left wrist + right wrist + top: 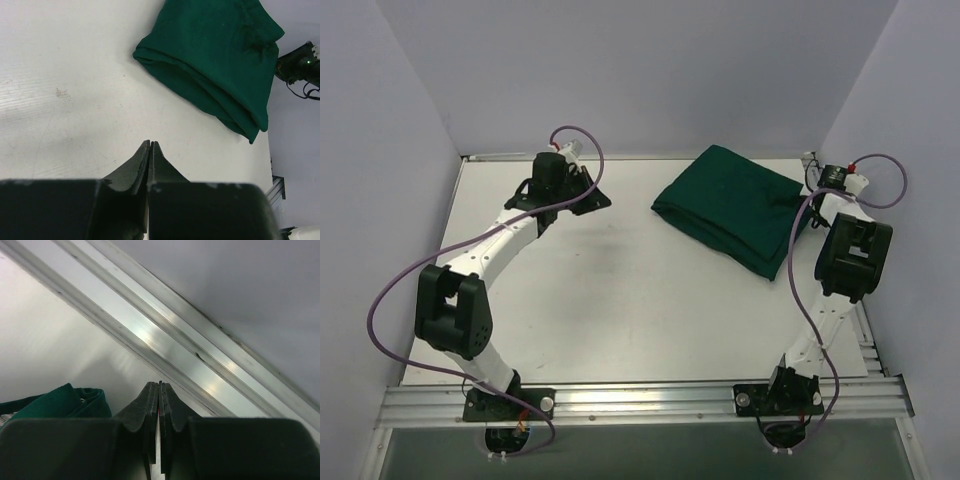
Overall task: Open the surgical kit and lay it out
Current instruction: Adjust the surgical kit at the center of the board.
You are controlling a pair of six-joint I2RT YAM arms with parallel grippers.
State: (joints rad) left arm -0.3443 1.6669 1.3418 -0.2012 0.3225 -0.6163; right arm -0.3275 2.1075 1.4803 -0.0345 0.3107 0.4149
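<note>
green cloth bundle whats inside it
Only the folded dark green cloth shows, lying closed on the table. Anything inside is fully covered; no tray or instruments are visible in any view.

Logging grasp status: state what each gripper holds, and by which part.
Nothing is held. The left gripper is shut and empty, away from the green cloth wrap. The right gripper is shut and empty beside the wrap's edge.

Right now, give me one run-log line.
dark green folded cloth bundle: unopened, far right | left end effector: shut, empty | right end effector: shut, empty
</note>
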